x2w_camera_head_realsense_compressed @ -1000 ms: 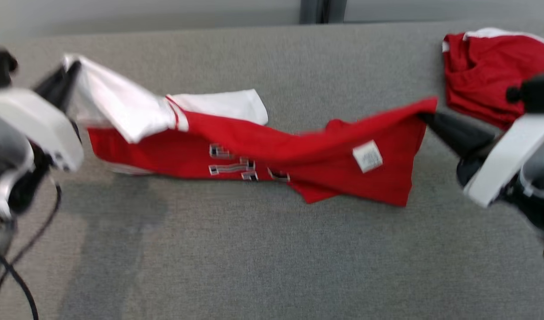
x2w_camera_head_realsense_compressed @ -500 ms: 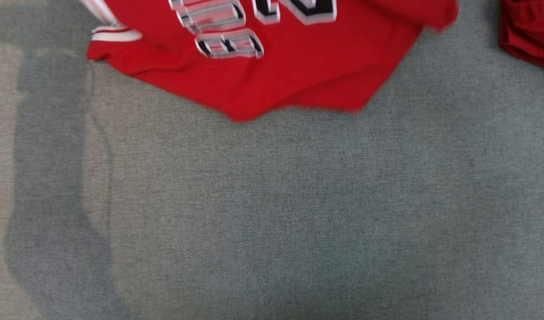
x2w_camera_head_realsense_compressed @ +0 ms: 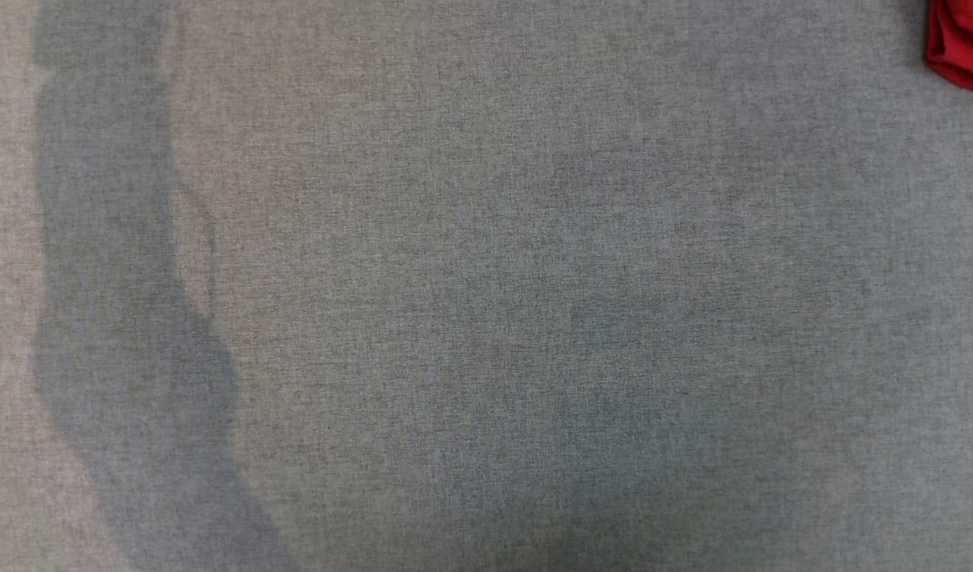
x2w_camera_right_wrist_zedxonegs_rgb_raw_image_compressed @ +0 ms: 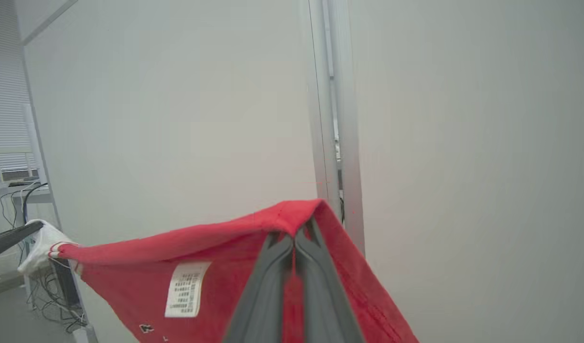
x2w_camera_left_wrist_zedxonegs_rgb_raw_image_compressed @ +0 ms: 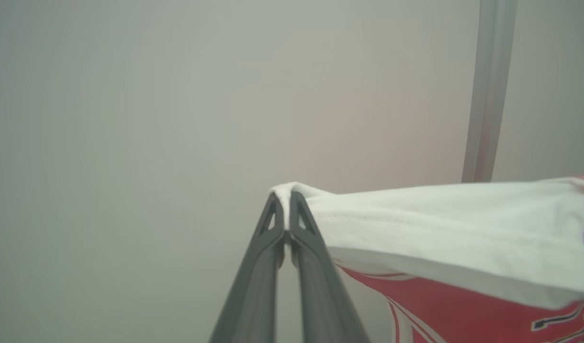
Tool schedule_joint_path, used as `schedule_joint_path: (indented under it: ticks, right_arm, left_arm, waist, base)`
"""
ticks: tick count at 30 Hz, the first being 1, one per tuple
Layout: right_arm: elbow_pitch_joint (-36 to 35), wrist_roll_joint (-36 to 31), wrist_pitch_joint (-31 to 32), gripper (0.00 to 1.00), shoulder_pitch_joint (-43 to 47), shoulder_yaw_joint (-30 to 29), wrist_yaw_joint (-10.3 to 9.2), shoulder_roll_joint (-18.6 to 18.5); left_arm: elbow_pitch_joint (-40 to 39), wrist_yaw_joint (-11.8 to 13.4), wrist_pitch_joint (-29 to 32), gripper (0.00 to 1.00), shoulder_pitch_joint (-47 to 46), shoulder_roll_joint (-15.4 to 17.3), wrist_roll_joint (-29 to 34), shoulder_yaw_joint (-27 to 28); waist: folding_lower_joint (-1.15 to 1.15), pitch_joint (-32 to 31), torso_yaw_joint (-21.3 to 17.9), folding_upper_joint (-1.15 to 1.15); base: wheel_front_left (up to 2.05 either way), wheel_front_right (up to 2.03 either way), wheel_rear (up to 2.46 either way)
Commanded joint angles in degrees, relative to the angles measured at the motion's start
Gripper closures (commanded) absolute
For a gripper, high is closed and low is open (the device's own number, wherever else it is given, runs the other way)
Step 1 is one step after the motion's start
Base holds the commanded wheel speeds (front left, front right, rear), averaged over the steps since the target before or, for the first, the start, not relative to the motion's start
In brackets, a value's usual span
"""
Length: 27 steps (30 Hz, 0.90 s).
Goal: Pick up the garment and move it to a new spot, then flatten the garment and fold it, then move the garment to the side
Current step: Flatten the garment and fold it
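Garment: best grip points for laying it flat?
By its two far ends, each from the outer side: white sleeve end, pinched in the left gripper, and red corner, in the right gripper. The garment hangs stretched between them, so it should drop flat.

Grey fabric surface (x2w_camera_head_realsense_compressed: 486, 318), shadowed at left; red cloth (x2w_camera_head_realsense_compressed: 967, 40) lying on it, top right corner.
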Motion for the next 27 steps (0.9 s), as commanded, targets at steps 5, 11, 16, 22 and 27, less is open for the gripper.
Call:
schedule_joint_path:
  ticks: [5,11,16,22,27]
  right_arm:
    - [1.06,5.45,4.7,1.0,5.46,8.85,0.0,-2.31]
    - [-1.36,11.39,7.93,1.0,16.27,17.52,0.01,-5.71]
    - [-3.91,16.76,8.27,1.0,25.18,23.14,0.01,-6.56]
    - [-8.46,23.27,11.52,1.0,34.59,29.38,0.01,-8.48]
    - [-11.36,26.68,12.14,1.0,40.35,31.82,0.01,-10.22]
  left_arm:
    - [4.71,-1.28,5.89,1.0,4.24,-1.39,-3.73,-4.04]
    - [2.37,-1.28,16.92,1.0,15.02,1.98,-10.09,-12.24]
    - [-1.37,-1.29,24.71,1.0,24.65,6.16,-16.61,-17.34]
    - [-9.13,-1.27,34.94,1.0,35.82,11.75,-23.77,-23.67]
    - [-14.14,-1.27,37.54,1.0,42.54,15.17,-27.6,-25.84]
  waist:
    - [0.0,-0.49,-0.03,0.0]
    - [0.0,-3.25,0.43,0.0]
    - [0.0,-7.84,0.5,0.0]
    - [0.0,-14.98,0.89,0.0]
    - [0.0,-19.76,0.99,0.0]
  base:
    - [0.0,0.0,0.0]
    - [0.0,0.0,0.0]
    - [0.0,0.0,0.0]
    - [0.0,0.0,0.0]
    - [0.0,0.0,0.0]
